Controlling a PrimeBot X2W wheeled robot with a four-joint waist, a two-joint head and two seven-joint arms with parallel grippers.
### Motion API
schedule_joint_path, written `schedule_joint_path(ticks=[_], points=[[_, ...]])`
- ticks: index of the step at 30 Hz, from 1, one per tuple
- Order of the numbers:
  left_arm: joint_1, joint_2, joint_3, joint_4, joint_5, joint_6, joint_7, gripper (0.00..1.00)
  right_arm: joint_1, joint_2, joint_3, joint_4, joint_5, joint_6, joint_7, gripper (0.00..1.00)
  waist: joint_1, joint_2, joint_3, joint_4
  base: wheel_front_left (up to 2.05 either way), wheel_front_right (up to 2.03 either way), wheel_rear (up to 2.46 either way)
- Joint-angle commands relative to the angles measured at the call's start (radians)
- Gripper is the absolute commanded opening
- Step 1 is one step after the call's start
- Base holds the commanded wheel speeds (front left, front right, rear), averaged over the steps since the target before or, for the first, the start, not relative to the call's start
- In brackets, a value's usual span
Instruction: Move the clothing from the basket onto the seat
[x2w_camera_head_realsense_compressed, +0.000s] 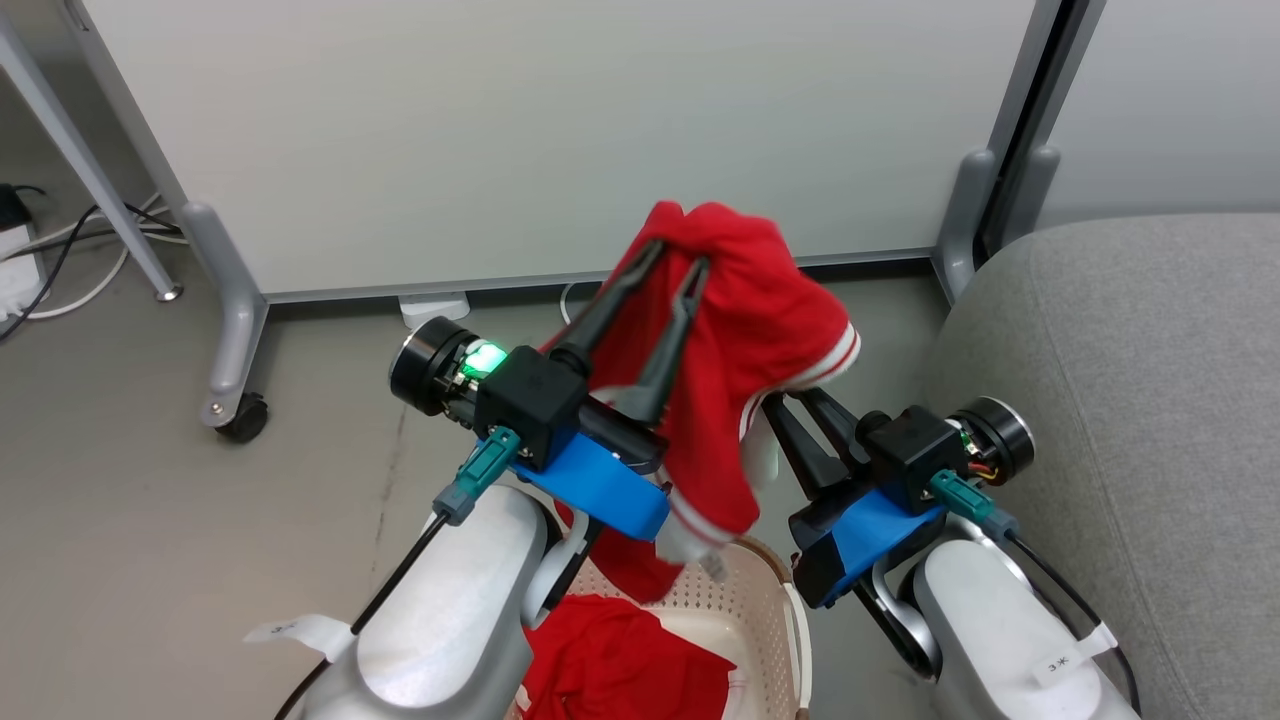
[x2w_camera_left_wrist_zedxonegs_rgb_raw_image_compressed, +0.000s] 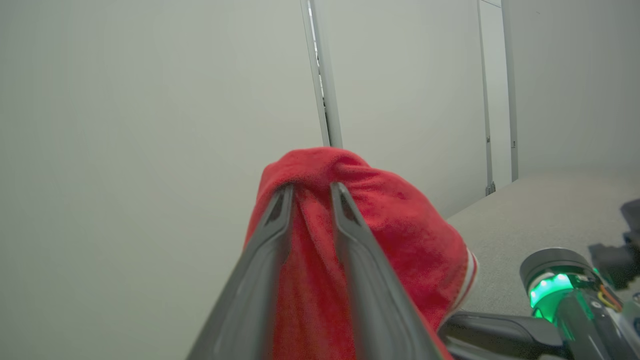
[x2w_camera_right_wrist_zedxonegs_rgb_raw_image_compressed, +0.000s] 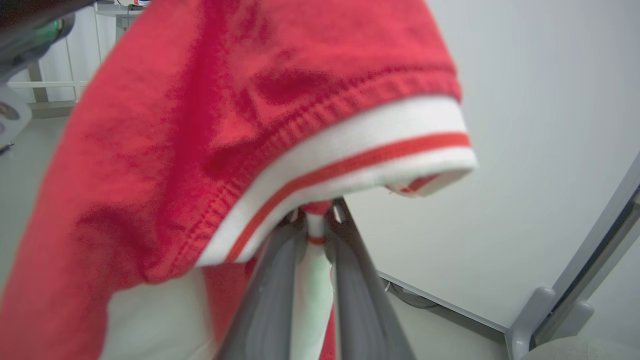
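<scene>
Grey floor (x2w_camera_head_realsense_compressed: 130, 520), left end effector (x2w_camera_head_realsense_compressed: 678, 255) releasing red clothing (x2w_camera_head_realsense_compressed: 760, 320), right end effector (x2w_camera_right_wrist_zedxonegs_rgb_raw_image_compressed: 317, 220) pinching its trim, above basket (x2w_camera_head_realsense_compressed: 770, 610).

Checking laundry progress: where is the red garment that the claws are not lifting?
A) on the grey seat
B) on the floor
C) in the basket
C: the right claw holds the lifted red garment aloft, while the second red garment lies inside the cream perforated basket.
</scene>
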Motion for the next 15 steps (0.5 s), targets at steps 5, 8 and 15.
schedule_joint_path(ticks=[5, 8, 15], points=[[-0.003, 0.008, 0.014, 0.007, 0.015, 0.006, -0.003, 1.00, 0.009, -0.006, -0.014, -0.009, 0.009, 0.000, -0.001, 0.00, 0.0000, 0.0000, 0.023, -0.001, 0.00, 0.00, 0.00], [-0.001, 0.012, 0.019, 0.006, 0.016, 0.008, -0.003, 1.00, 0.011, -0.011, -0.027, -0.016, 0.012, 0.000, -0.001, 0.00, 0.0000, 0.0000, 0.033, -0.002, 0.00, 0.00, 0.00], [0.004, 0.013, 0.028, -0.001, 0.022, 0.010, -0.003, 1.00, 0.011, -0.017, -0.044, -0.028, 0.011, 0.000, -0.001, 0.00, 0.0000, 0.0000, 0.055, -0.019, 0.00, 0.00, 0.00]])
